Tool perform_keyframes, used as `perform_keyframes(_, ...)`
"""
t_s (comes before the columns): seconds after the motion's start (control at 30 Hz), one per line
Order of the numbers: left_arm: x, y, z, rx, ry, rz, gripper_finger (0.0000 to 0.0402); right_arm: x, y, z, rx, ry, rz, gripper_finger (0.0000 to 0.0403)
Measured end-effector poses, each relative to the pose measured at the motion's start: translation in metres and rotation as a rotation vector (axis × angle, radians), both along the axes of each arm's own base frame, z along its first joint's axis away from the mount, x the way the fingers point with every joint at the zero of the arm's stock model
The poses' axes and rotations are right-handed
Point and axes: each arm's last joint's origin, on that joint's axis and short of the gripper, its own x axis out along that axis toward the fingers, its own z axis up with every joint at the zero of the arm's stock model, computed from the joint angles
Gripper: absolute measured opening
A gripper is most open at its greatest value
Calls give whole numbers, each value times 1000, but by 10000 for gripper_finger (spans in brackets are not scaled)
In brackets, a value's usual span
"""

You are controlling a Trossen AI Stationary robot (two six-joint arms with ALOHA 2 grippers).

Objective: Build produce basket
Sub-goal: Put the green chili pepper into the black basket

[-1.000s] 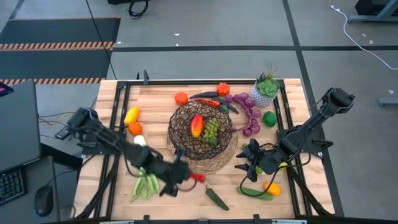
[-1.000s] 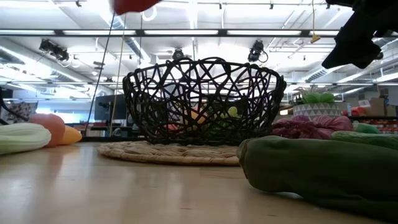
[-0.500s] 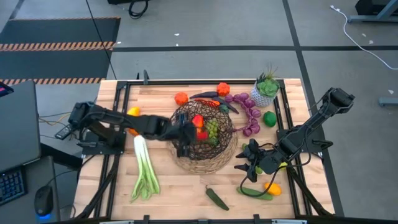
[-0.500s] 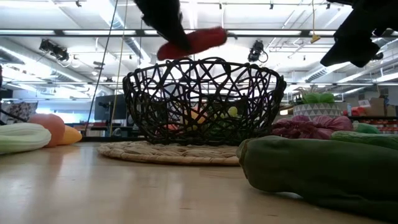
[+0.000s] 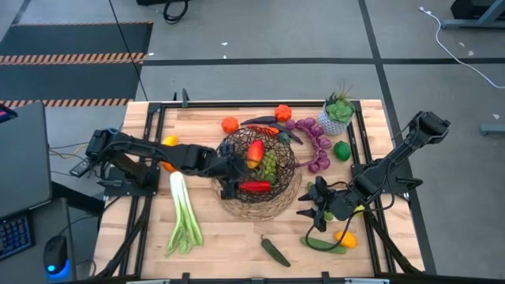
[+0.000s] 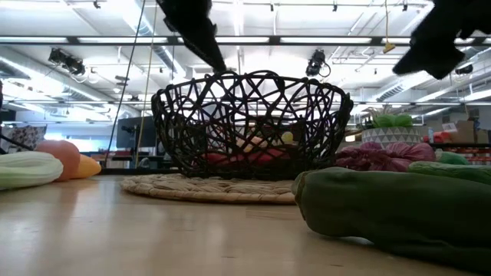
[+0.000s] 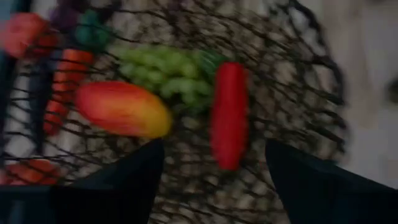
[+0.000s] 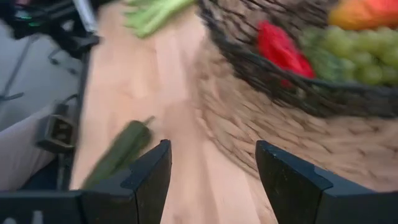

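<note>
The basket (image 5: pixel 224 155) stands mid-table on its tan wicker base (image 5: pixel 286 202). In it lie a long red pepper (image 7: pixel 229 115), a red-and-yellow pepper (image 7: pixel 124 109) and green grapes (image 7: pixel 163 67). My left gripper (image 5: pixel 230 181) hangs open above the basket's left rim, with the red pepper below and beyond its fingers, just let go. My right gripper (image 5: pixel 312 207) stands open to the right of the basket, nothing between its fingers. A leek (image 5: pixel 183 217) lies on the table at the near left. A dark green pepper (image 5: pixel 274 251) lies near the front edge.
Purple grapes (image 5: pixel 316 142), a green fruit (image 5: pixel 342 150) and a potted plant (image 5: pixel 337 113) sit at the far right. Oranges (image 5: pixel 230 125) and dark peppers (image 5: pixel 268 122) lie behind the basket. A cucumber (image 5: pixel 325 244) and an orange-yellow pepper (image 5: pixel 345 237) lie by the right arm.
My left gripper has carried the long red pepper from the near side of the table up and over the basket's left rim. There it has opened and let go. The pepper has dropped and now lies on the basket's floor.
</note>
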Motion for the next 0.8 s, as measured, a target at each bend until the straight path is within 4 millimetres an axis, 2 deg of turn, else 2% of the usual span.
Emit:
perform_keyframes(0.2,-6,-31,-6,22,-28,-35,278,10,12,26,0,-85,109,238)
perform_keyframes(0.33,-13,-51,-7,28,-106,-40,266,20,20,41,-40,-27,128,238)
perform_keyframes(0.43,-19,-66,-16,27,-125,-55,259,33,31,50,-51,17,148,238)
perform_keyframes(0.6,-35,-87,-32,34,-156,-62,254,56,50,53,-70,122,156,238)
perform_keyframes(0.8,-57,-107,-56,-3,-186,-58,254,83,72,35,-19,288,172,238)
